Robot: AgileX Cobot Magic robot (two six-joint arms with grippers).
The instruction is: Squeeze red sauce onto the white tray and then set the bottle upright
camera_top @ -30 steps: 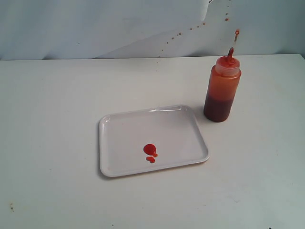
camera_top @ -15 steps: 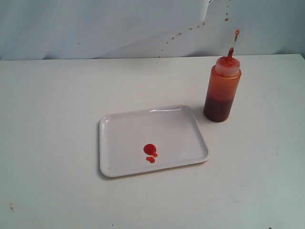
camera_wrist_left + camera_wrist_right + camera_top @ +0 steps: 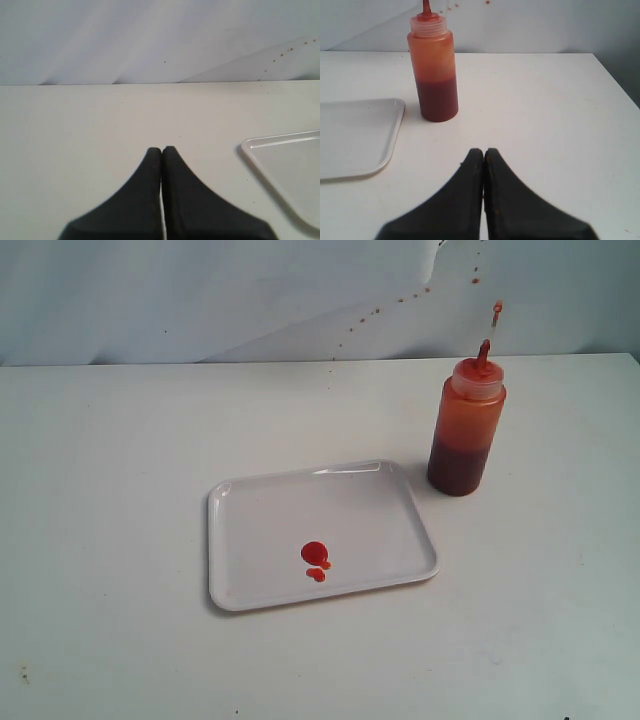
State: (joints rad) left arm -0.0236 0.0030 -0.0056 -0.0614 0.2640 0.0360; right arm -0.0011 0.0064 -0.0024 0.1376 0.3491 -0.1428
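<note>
Left hand (image 3: 161, 150) and right hand (image 3: 483, 151), each pressed together and empty, sit low over the pale counter (image 3: 120, 440). The white tray (image 3: 240, 540) holds small blobs of red sauce (image 3: 314, 553). Just past its far right corner stands the bottle (image 3: 466, 430) — upright, ungripped. Both steps look finished. Red specks dot the back wall (image 3: 400, 300) — nothing obstructs.

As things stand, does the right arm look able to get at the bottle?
Probably yes. The bottle stands upright ahead of the right arm's jaws, with only bare table between; the white tray lies off to one side. The jaws are shut and must open first.
</note>
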